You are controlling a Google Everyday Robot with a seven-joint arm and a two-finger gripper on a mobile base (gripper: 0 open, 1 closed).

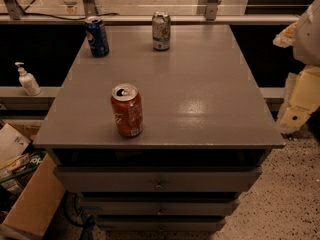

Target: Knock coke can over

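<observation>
Upright coke can (127, 110); gripper (299, 103) cut off at right edge

Red can (127, 110); cream end effector (299, 103), right

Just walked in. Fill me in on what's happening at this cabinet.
Nothing is being handled yet. The coke can stands upright near the front edge of the grey cabinet top, left of centre. The robot's gripper hangs beyond the cabinet's right side, apart from the can. A blue can and a silver-and-green can stand upright along the back edge.
</observation>
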